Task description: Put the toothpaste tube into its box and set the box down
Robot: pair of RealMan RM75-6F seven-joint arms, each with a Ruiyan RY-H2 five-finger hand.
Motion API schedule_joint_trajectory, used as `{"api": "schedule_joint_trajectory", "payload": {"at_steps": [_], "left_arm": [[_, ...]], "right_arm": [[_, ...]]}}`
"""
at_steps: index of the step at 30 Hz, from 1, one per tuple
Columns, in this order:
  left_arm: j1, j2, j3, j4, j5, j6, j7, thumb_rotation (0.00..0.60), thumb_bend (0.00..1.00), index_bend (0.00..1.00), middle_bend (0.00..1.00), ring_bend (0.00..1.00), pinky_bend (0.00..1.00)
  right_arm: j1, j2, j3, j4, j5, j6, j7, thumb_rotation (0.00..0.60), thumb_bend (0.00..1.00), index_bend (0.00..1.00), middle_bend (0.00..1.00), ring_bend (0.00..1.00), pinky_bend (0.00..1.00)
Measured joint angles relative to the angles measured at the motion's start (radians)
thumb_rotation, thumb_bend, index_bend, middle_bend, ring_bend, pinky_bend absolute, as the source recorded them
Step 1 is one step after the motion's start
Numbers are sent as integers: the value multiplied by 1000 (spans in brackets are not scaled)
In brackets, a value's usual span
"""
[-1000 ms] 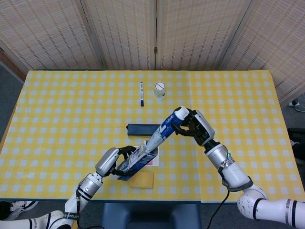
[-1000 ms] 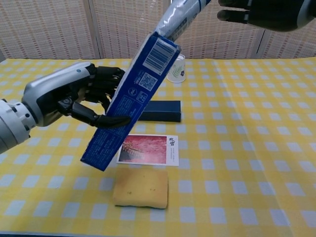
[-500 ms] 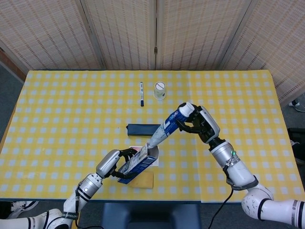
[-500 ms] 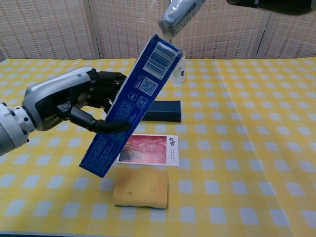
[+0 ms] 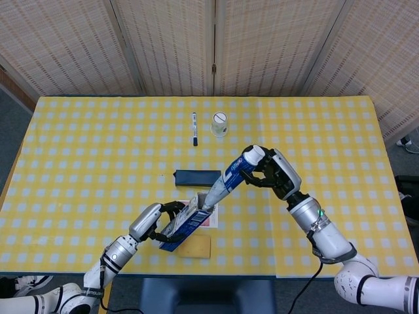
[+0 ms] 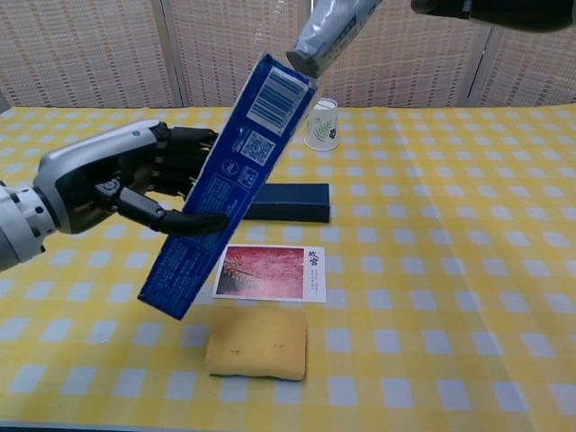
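Head view, left hand [image 5: 155, 223]: fingers wrapped round the blue box [image 5: 186, 222], which is held off the table with its open mouth tipped up toward 1 o'clock, judged so as to face the incoming tube.
Head view, right hand [image 5: 272, 173]: fingers closed on the cap end of the toothpaste tube [image 5: 226, 186]; the tube slants down toward 7 o'clock, its crimped tail at the box mouth.
Head view, alignment: tube and box lie nearly on one line, which suits a straight push.
Head view, table [image 5: 78, 150]: dark blue case [image 5: 196, 176] at 12 o'clock of the box; marker [image 5: 194, 128] and paper cup [image 5: 219, 124] farther back; sponge [image 5: 194, 246] just below the box.
Chest view, left hand [image 6: 135, 184]: thumb across the box [image 6: 229, 184] front, fingers behind its side; grip sits mid-length, leaving the mouth free.
Chest view, tube [image 6: 328, 27]: tail just above the open top, at or barely outside it; whether it has entered cannot be told.
Chest view, right hand [image 6: 490, 11]: only a dark edge shows at top right; its grip cannot be told here.
Chest view, below the box: picture card [image 6: 270, 272] and sponge [image 6: 256, 342], well clear.
Assessment: insertion just starting; a snag on the rim is the risk.
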Motion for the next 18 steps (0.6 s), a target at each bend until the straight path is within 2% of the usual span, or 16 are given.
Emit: {"api": "schedule_joint_trajectory", "payload": {"at_steps": [18], "left_arm": [[-22,2,15,2,3,-13,7,600,297,501,510,489,579]], "right_arm": [[2,2,-23,-30,13,40,-99,600,371,788,630,721,652]]}}
